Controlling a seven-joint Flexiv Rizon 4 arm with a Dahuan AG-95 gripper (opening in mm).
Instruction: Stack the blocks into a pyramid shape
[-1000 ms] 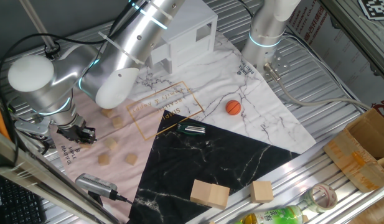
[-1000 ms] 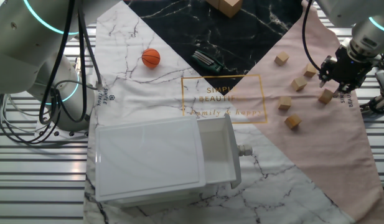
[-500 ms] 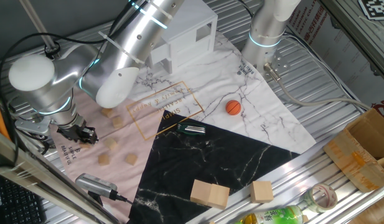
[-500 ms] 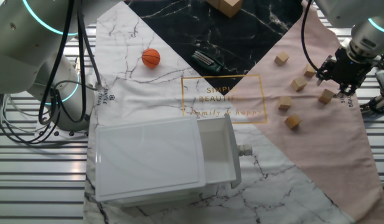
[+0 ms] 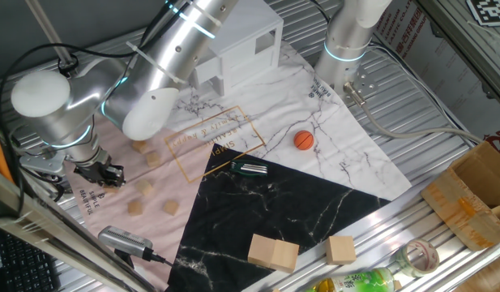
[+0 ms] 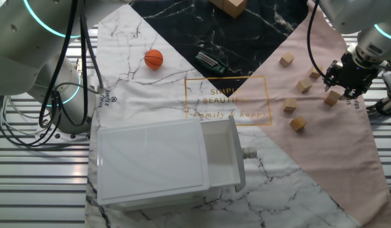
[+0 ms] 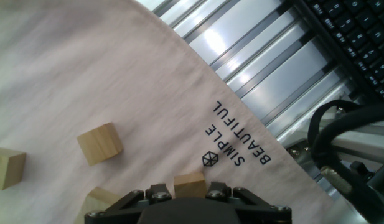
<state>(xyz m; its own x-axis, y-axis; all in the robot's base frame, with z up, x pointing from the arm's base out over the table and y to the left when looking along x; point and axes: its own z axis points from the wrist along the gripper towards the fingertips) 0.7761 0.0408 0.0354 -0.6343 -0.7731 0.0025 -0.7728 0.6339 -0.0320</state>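
Observation:
Six small tan wooden blocks (image 5: 154,159) lie on the pink part of the cloth. In one fixed view, several show near the arm: (image 5: 140,147),, (image 5: 144,186), (image 5: 134,208), (image 5: 170,208). My gripper (image 5: 100,173) is low over the cloth edge and hides the sixth. In the other fixed view my gripper (image 6: 339,94) sits at that block (image 6: 333,97). In the hand view the block (image 7: 190,185) sits just beyond my open jaws, with my gripper (image 7: 190,190) at the bottom edge. Other blocks (image 7: 100,143), (image 7: 6,168), (image 7: 99,200) lie to its left.
An orange ball (image 5: 304,139) and a dark green object (image 5: 250,169) lie mid-cloth. A white drawer unit (image 6: 163,161) stands open. Two larger wooden blocks (image 5: 273,251), (image 5: 341,249) sit at the black cloth's edge. A grooved metal table (image 7: 254,68) and a keyboard (image 7: 353,43) lie beyond the cloth.
The wrist has shifted slightly over the block. The block at the jaws has barely moved. The other blocks are unchanged.

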